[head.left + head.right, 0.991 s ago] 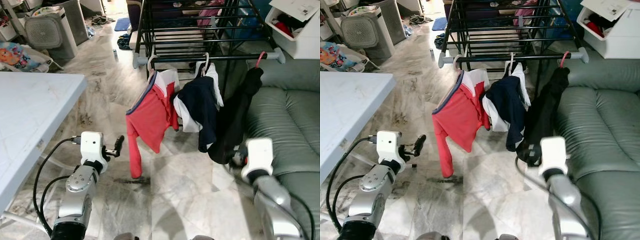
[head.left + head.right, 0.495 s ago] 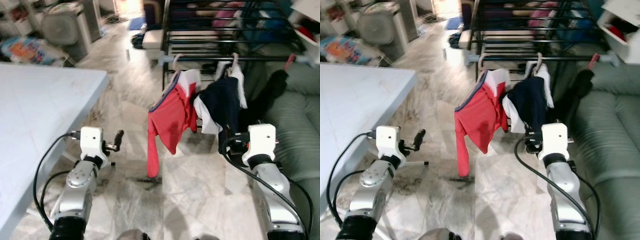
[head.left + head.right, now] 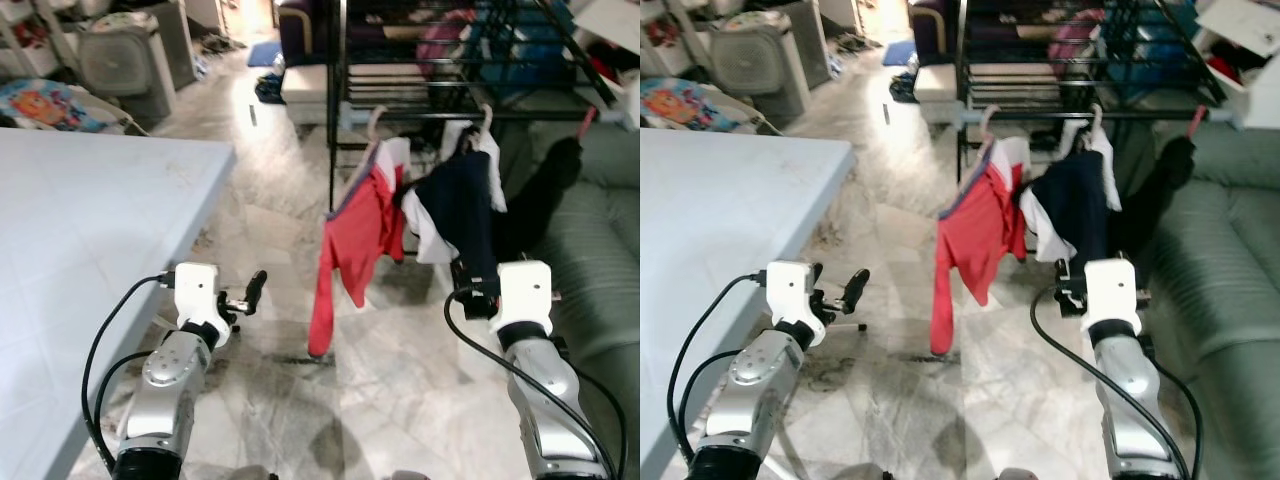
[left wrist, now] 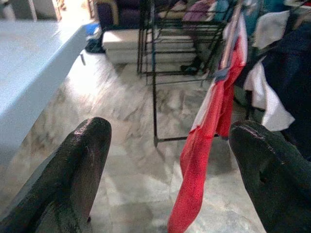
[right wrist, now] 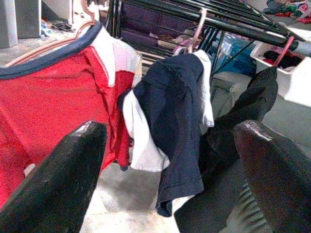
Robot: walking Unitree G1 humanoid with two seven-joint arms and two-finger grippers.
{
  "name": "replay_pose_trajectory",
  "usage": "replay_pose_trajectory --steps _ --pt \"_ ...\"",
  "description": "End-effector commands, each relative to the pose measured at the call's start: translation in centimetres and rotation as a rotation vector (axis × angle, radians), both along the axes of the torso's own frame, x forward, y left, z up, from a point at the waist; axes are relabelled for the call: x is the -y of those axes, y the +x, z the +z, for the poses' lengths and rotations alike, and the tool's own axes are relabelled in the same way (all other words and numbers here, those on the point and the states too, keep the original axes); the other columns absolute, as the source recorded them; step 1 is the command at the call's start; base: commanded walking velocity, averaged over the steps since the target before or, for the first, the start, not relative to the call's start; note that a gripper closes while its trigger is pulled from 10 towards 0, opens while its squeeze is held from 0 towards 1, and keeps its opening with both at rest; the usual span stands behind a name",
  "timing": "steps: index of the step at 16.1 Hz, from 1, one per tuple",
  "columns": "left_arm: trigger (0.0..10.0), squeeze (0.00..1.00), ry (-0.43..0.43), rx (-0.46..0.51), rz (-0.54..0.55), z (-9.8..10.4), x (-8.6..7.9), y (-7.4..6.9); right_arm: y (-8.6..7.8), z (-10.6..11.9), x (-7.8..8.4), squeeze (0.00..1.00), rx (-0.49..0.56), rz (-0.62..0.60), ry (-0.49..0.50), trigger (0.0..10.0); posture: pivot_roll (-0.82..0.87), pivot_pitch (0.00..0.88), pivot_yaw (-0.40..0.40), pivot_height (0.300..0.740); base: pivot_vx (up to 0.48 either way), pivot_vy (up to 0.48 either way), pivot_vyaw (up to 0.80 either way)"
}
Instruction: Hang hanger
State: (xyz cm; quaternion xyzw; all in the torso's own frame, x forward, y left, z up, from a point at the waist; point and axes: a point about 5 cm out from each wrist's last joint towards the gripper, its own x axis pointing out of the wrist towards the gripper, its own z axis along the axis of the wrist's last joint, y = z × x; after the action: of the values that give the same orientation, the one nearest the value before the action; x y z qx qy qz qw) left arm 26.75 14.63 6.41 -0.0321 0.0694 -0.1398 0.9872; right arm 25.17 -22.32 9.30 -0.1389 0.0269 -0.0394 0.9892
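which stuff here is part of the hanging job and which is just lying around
Part of the job:
- drying rack rail
- red shirt on a hanger
- navy and white shirt on a hanger
- black garment on a red hanger
- left gripper, open
- right gripper, open

Just lying about:
- blue table
- grey sofa
- air purifier
- white bin

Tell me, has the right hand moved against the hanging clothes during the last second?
Yes. The right hand was before the black garment; now it faces the navy shirt, further to the robot's left.
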Motion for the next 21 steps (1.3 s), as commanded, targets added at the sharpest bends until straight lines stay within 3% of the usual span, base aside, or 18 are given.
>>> replay_pose_trajectory --steps 1,7,17,21 --pt "10.0 0.0 0.015 0.034 -0.04 0.5 0.6 0.3 -0.2 -0.2 0.3 0.0 -0.005 -0.016 0.002 10.0 -0.07 0.0 0.06 0.74 0.0 0.266 0.0" --pt "10.0 0.0 0.017 0.061 -0.042 1.2 0.5 0.7 0.9 0.6 -0.2 0.0 0.025 0.011 -0.003 10.0 -0.07 0.0 0.065 0.74 0.257 0.406 0.0" --pt "10.0 0.0 0.018 0.063 -0.075 1.4 1.3 0.6 0.9 1.1 -0.3 0.0 0.052 0.031 -0.051 10.0 -0.09 0.0 0.073 0.74 0.273 0.395 0.0" --pt "10.0 0.0 0.055 0.085 -0.121 1.5 1.8 0.3 1.3 1.4 0.1 0.0 0.054 0.02 -0.069 10.0 -0.09 0.0 0.071 0.74 0.448 0.075 0.0"
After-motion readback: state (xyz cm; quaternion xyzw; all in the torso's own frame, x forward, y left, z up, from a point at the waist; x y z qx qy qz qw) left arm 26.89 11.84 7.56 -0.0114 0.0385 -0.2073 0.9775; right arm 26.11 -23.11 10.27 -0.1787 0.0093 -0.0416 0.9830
